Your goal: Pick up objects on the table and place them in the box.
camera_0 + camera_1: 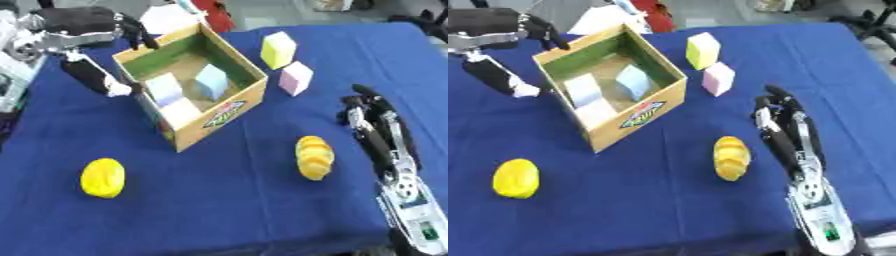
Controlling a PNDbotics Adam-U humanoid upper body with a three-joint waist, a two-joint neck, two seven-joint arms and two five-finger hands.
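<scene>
Lowermost at the right edge of the frame, the robot's right hand (pixel 785 125) is held above the blue table (pixel 227 200) with its fingers extended and relaxed, holding nothing. Just to its left lies a yellow-orange ridged object (pixel 314 157), apart from the hand. At lower left sits a yellow lemon-shaped object (pixel 103 177), well apart from everything else. Centre-upper frame: an open cardboard box (pixel 214 116) with a green inner wall and a printed label on its near side. Inside it are a pale blue block (pixel 212 81) towards the middle and two whitish-lavender blocks (pixel 171 97) against the near-left wall, one just before the other. Beside the box to the right, on the cloth, stand a yellow-green cube (pixel 278 49) and, nearer, a pink cube (pixel 296 78), close together. At upper left the left hand (pixel 127 30) hangs at the box's far-left corner, fingers relaxed, grasping nothing; whether it touches the rim cannot be told.
</scene>
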